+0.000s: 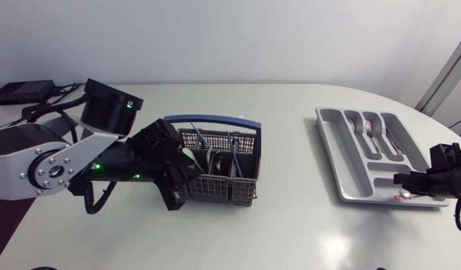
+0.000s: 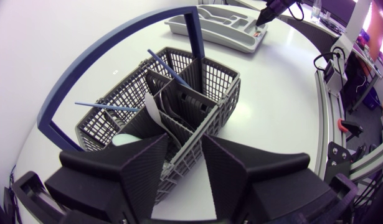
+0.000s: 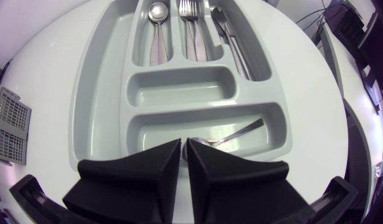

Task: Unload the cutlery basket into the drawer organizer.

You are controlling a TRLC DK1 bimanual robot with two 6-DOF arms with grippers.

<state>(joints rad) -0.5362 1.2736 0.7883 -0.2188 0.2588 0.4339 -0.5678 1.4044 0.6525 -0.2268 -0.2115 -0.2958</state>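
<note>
Currently | one basket | two blue sticks | one organizer

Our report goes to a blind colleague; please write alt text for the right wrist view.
The right gripper, fingers together, hovers over the end of a grey cutlery tray, a small spoon lying in the compartment just ahead of it. The slots beyond hold a large spoon, forks and knives.

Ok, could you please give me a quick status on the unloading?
Left claw open over the basket. Right claw shut, empty, above the tray, spoon lying in its nearest slot. Basket not yet empty. Nothing in the way.
</note>
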